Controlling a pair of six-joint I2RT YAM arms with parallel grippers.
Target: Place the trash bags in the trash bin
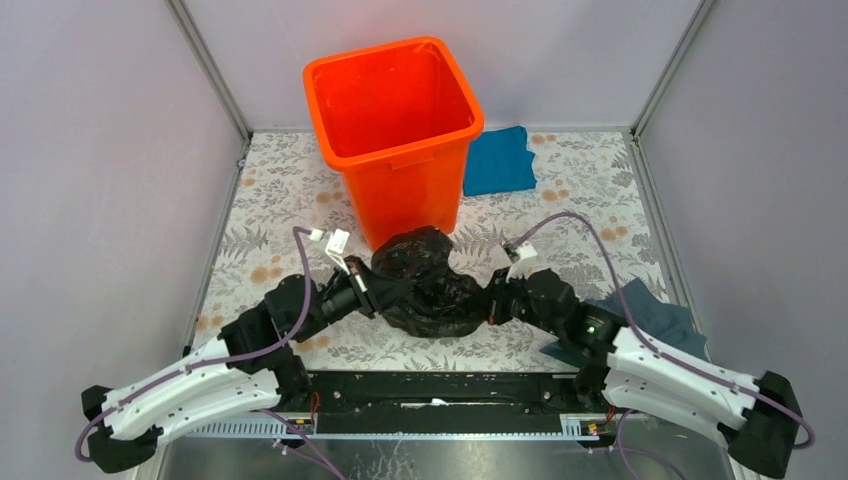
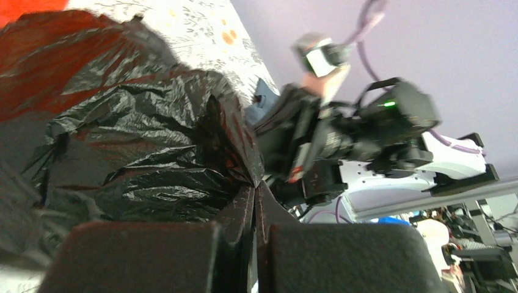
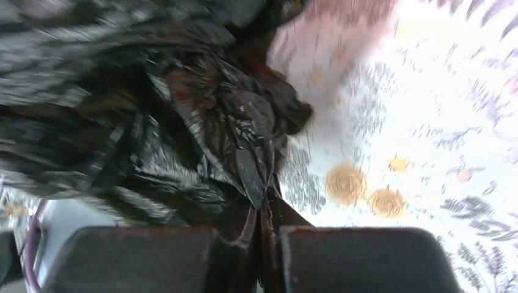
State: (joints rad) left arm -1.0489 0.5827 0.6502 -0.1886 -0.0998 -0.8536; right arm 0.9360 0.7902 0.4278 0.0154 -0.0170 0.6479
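Starting with the trash bags (image 1: 425, 285): held up bunched in a glossy, wrinkled black mound above the floral table (image 1: 280, 190), just in front of the trash bin (image 1: 395, 130). Appearing to touch the bin's near wall at the far edge, with none of it inside yet.

Judging from the creased film, likely handling as very light, limp and slippery. Probably folding and sagging rather than keeping any shape, trapping air and ballooning when raised, and tearing if dragged hard over an edge. Probably spilling out and trailing below any single pinch once lifted.

Being held from both sides: the left gripper (image 1: 365, 287) clamping on the mound's left flank, the right gripper (image 1: 497, 297) clamping on its right flank. Showing in the left wrist view as pads (image 2: 134, 256) pressed together with a pleat of film squeezed between them. Showing much the same in the right wrist view, though blurred, with a gathered fold nipped where the tips meet. Taking hold of bunched folds rather than a single layer looks like the sounder choice, since thin film slips free easily. Gripping at two spread points should also help in keeping the mass from drooping.

Moving outward: needing a high lift to clear the bin's thick rim, well above the mound. Lying right of the bin, a bright blue cloth (image 1: 500, 160). Lying beneath the right arm near the table's right edge, a grey-blue cloth (image 1: 650, 310). Both sitting apart from the bag.
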